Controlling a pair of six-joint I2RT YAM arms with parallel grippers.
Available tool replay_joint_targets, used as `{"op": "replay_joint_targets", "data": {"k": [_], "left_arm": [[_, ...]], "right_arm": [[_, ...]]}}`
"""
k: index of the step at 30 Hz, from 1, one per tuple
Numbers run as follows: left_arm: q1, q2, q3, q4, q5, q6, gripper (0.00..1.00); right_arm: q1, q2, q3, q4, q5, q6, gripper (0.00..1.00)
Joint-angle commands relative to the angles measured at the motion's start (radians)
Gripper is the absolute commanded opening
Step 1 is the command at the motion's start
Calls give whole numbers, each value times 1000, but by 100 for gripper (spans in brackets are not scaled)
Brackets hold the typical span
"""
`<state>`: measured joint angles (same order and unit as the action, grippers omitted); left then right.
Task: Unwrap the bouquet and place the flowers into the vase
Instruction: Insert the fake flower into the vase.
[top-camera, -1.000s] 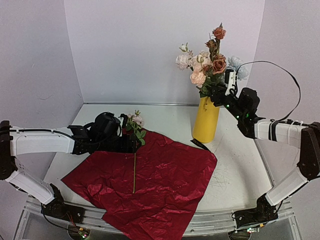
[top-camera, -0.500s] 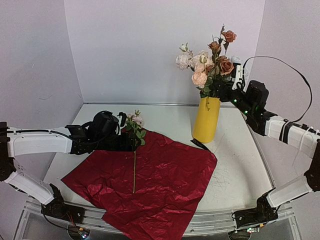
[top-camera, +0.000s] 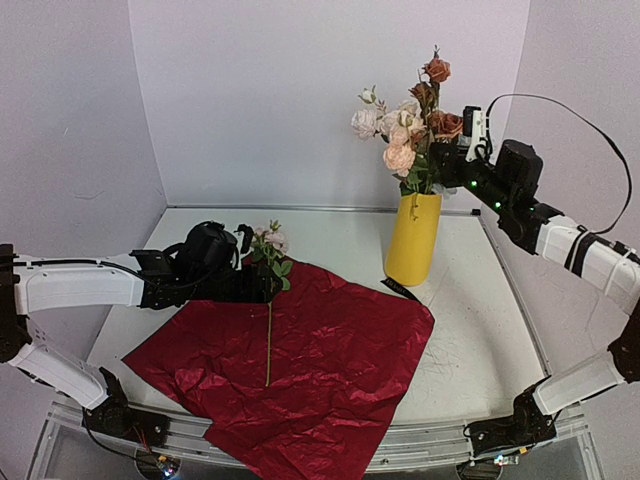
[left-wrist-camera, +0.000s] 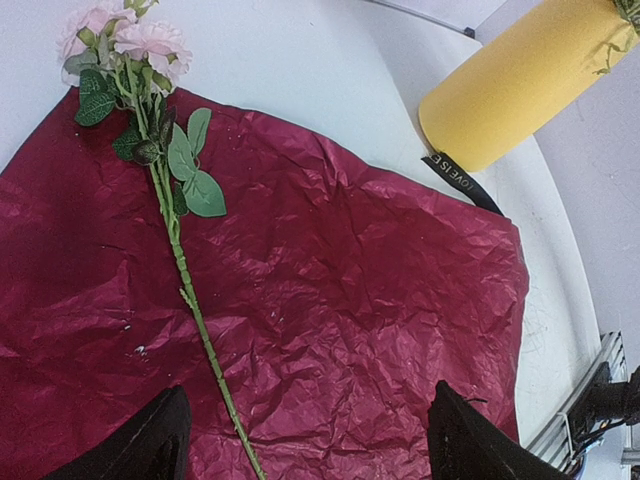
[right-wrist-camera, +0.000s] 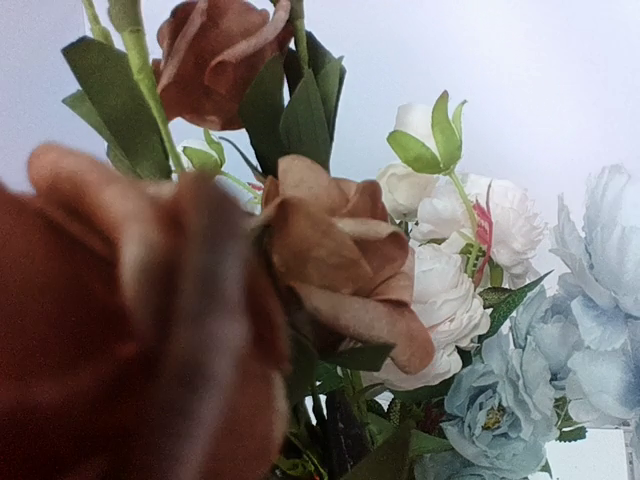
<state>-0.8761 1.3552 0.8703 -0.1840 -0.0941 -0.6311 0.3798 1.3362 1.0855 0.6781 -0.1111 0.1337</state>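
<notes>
- Paper (top-camera: 300, 370) overhangs desk's (top-camera: 480, 340) near edge; vase (top-camera: 413, 240) just beyond its far corner.
- Left pincer (left-wrist-camera: 310, 392) wide above lone stem (left-wrist-camera: 200, 330).
- Right pincer (top-camera: 447, 165) closed among flowers (top-camera: 398, 135).

black ribbon (left-wrist-camera: 458, 180), white lettering "LOVE IS"

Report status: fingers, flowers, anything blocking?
Left fingers open, hovering over wrapping paper. Right fingers shut among flowers in vase. One pink stem lying on paper. Brown rose blocking right wrist camera's view of its fingers.
</notes>
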Motion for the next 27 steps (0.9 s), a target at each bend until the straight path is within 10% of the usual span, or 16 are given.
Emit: {"op": "replay_joint_targets", "data": {"k": [1, 21, 27], "left_arm": [[0, -35, 11, 7, 11, -13, 82], [0, -21, 6, 5, 5, -15, 83], [0, -15, 7, 7, -1, -19, 82]], "right_arm": [[-5, 29, 40, 18, 29, -13, 0], [-5, 108, -82, 33, 109, 38, 3], [-5, 51, -70, 31, 93, 26, 29]]}}
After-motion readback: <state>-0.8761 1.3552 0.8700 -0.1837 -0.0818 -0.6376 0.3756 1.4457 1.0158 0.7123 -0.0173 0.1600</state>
